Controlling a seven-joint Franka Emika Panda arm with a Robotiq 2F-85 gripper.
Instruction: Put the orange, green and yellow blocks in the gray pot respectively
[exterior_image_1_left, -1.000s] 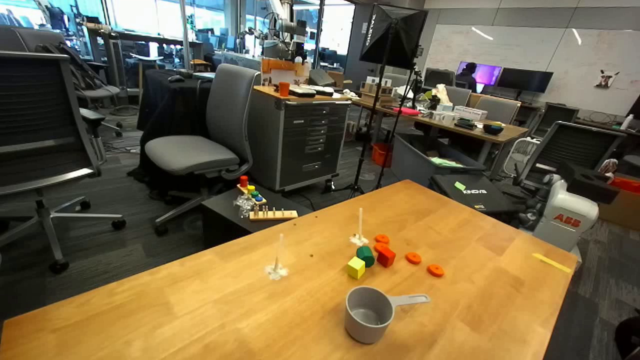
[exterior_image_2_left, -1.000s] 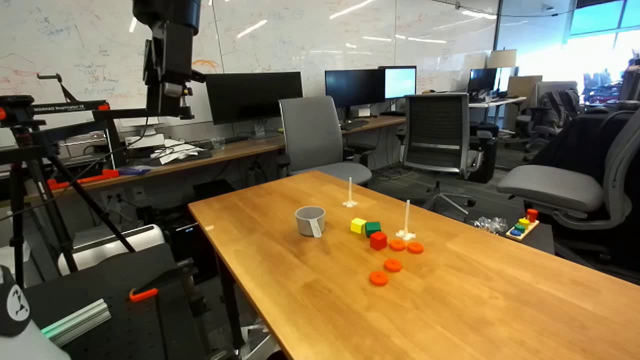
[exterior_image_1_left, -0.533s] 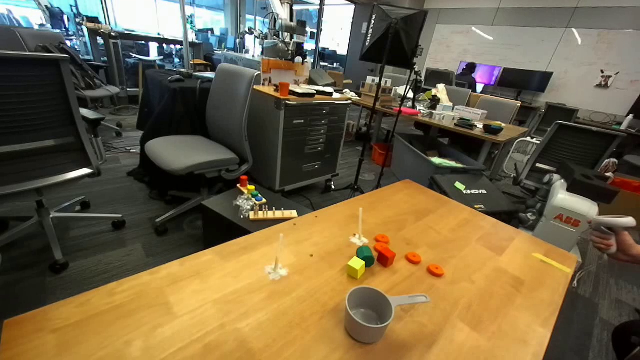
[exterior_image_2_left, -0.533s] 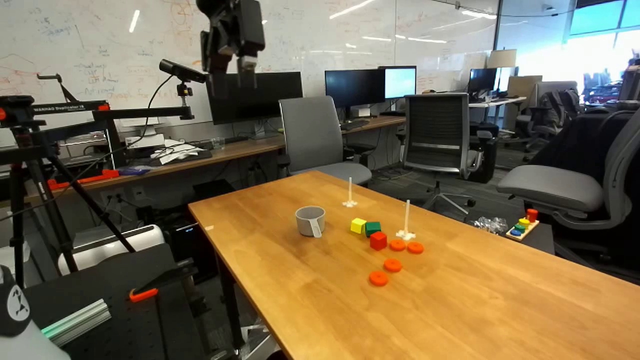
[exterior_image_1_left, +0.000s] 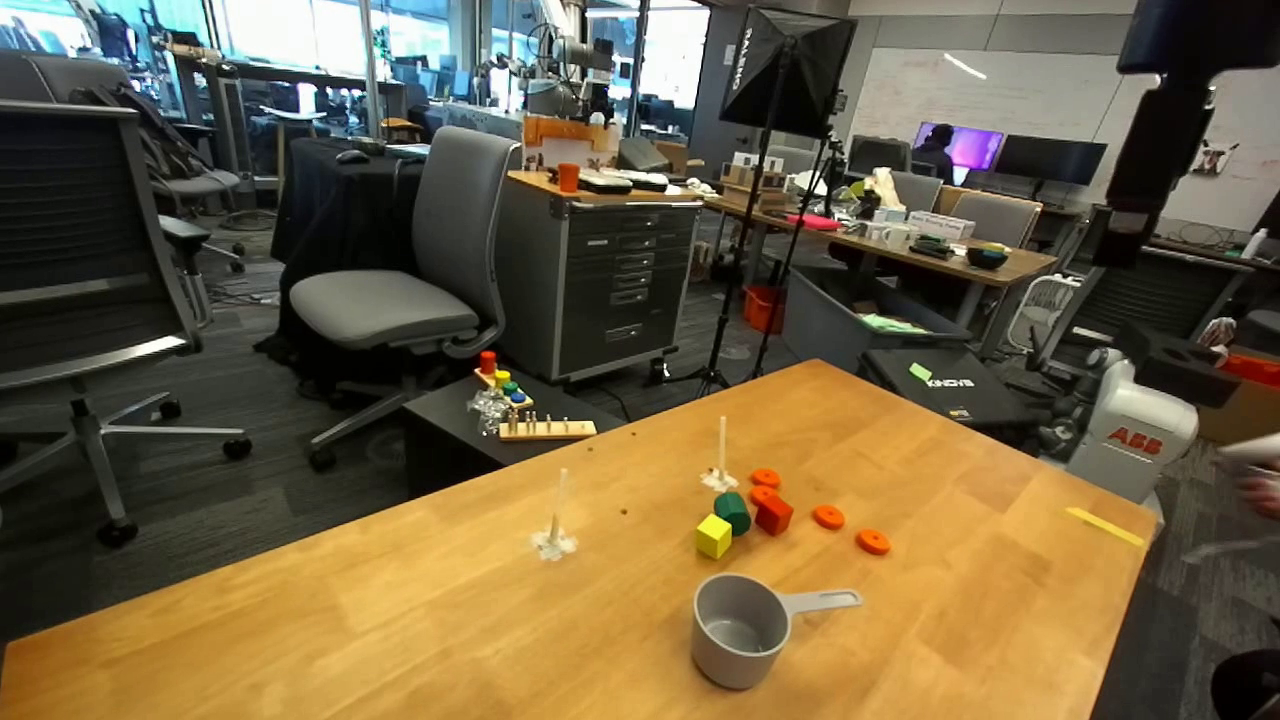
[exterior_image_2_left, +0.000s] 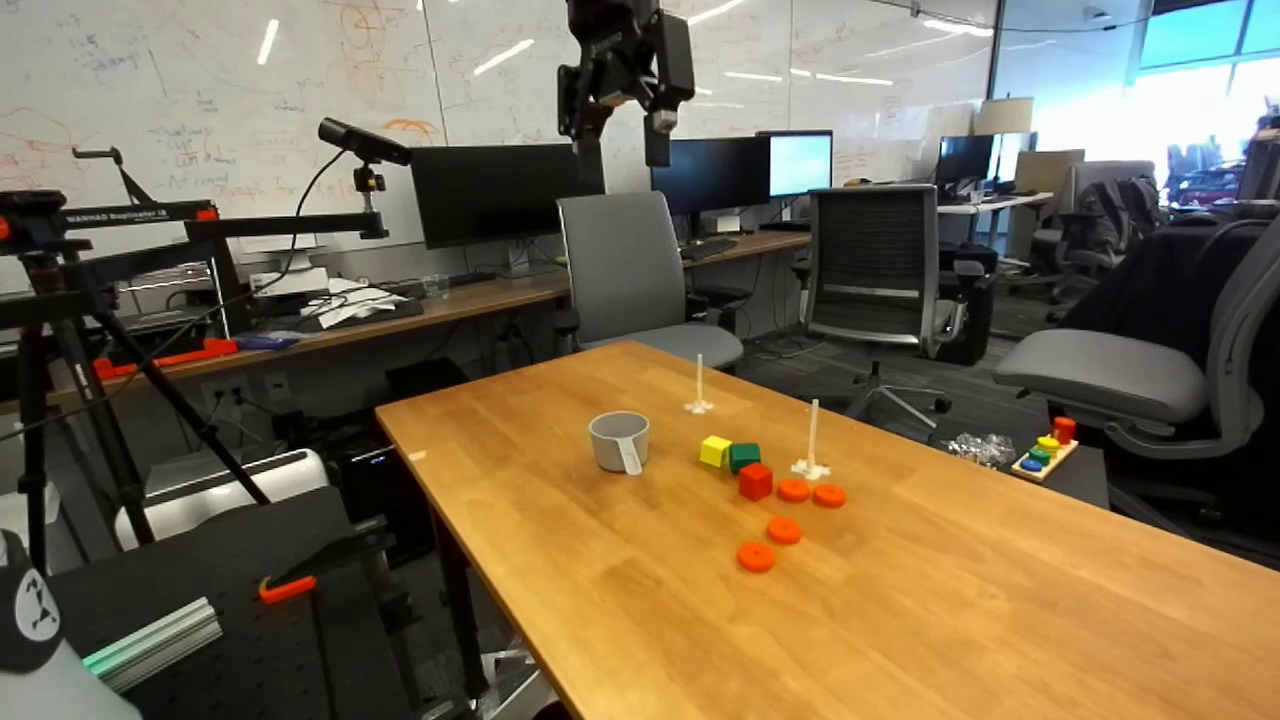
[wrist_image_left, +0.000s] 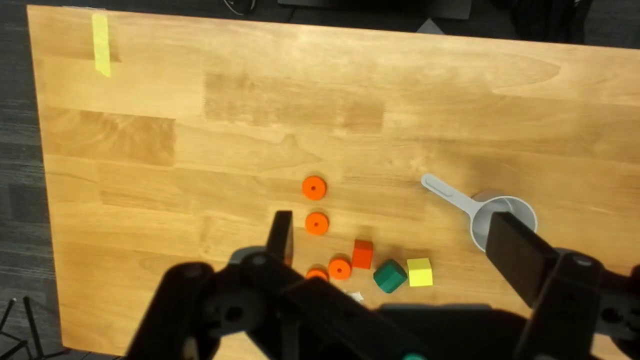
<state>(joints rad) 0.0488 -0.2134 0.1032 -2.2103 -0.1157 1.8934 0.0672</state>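
Observation:
A red-orange block (exterior_image_1_left: 774, 515) (exterior_image_2_left: 756, 482) (wrist_image_left: 362, 254), a green block (exterior_image_1_left: 733, 513) (exterior_image_2_left: 744, 458) (wrist_image_left: 390, 276) and a yellow block (exterior_image_1_left: 714, 537) (exterior_image_2_left: 715, 451) (wrist_image_left: 420, 272) sit close together on the table. The gray pot (exterior_image_1_left: 728, 662) (exterior_image_2_left: 606, 454) (wrist_image_left: 512, 209), a cup with a handle, stands upright near the yellow block and looks empty. My gripper (exterior_image_2_left: 622, 152) (wrist_image_left: 392, 222) is open, empty and high above the table. In the wrist view one finger covers part of the pot. The gripper also shows at the upper right of an exterior view (exterior_image_1_left: 1118, 245).
Several orange discs (exterior_image_1_left: 872, 542) (exterior_image_2_left: 756, 557) (wrist_image_left: 314, 188) lie beside the blocks. Two thin upright pegs (exterior_image_1_left: 721, 445) (exterior_image_2_left: 814, 435) stand on the table (exterior_image_1_left: 400, 600), one near the discs. Yellow tape (exterior_image_1_left: 1105, 526) (wrist_image_left: 101, 45) marks a table corner. A hand (exterior_image_1_left: 1262, 490) shows at the right edge.
My gripper has moved right across an exterior view and has come into the upper right of an exterior view. Its fingers now show apart. The blocks and pot have not moved.

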